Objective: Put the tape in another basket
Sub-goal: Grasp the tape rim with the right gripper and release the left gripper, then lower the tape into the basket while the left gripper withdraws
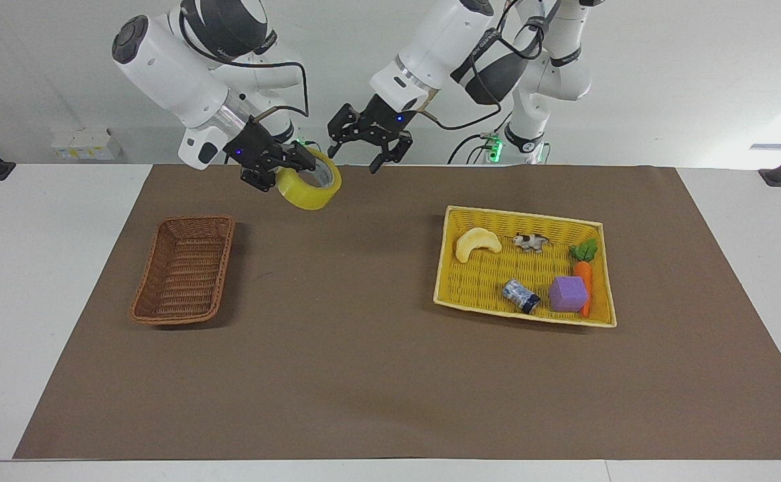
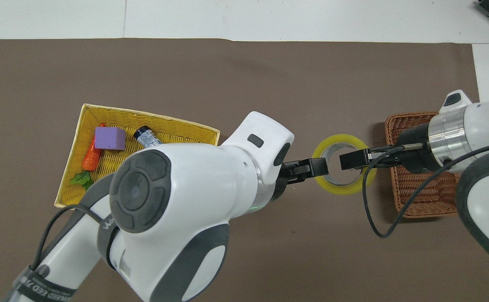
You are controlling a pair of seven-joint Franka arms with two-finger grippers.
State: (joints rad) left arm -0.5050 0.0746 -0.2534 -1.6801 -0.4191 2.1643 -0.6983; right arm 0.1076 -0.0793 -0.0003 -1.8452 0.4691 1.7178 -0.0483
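Observation:
The tape, a yellow ring with a pale core, hangs in the air in my right gripper, which is shut on the ring's wall with one finger inside the hole. It is over the brown mat beside the wicker basket, toward the left arm's end from it. In the overhead view the tape hangs from the right gripper just short of the wicker basket. My left gripper is open and empty, raised beside the tape; it also shows in the overhead view.
A yellow basket toward the left arm's end holds a pale crescent toy, a toy cow, a carrot, a purple cube and a small can. The left arm hides part of that basket from overhead.

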